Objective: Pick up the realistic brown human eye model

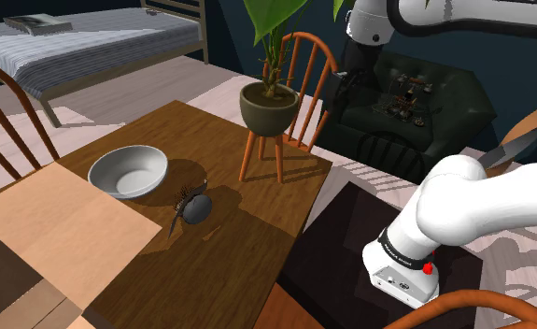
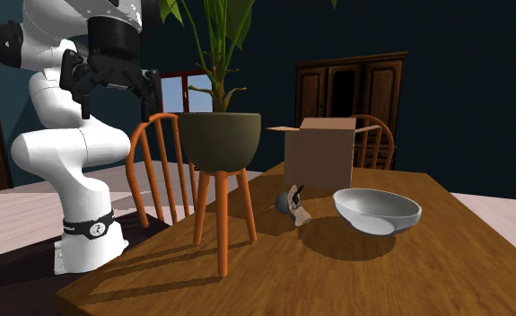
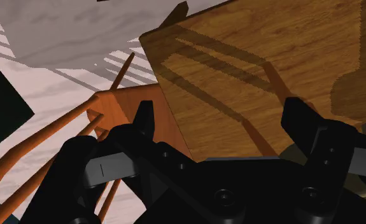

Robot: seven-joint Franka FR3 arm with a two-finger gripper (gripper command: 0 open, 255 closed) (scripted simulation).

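Observation:
The eye model [image 1: 193, 206] is a small dark grey ball with brown strands trailing from it. It lies on the wooden table [image 1: 257, 234] between the bowl and the potted plant. In the second exterior view the eye model [image 2: 292, 203] lies just beside the bowl's rim. My gripper [image 1: 342, 89] hangs high above the table's far corner, over an orange chair and well away from the eye model. In the second exterior view the gripper [image 2: 109, 90] is beyond the plant. In the wrist view the gripper [image 3: 223, 121] is open, with nothing between its fingers and the table's corner below.
A grey bowl [image 1: 128, 172] stands on the table. A potted plant [image 1: 269, 105] on an orange three-legged stand stands between gripper and eye model. An orange chair [image 1: 309, 65] stands at the table's edge. A cardboard box [image 2: 323, 154] stands at the far end.

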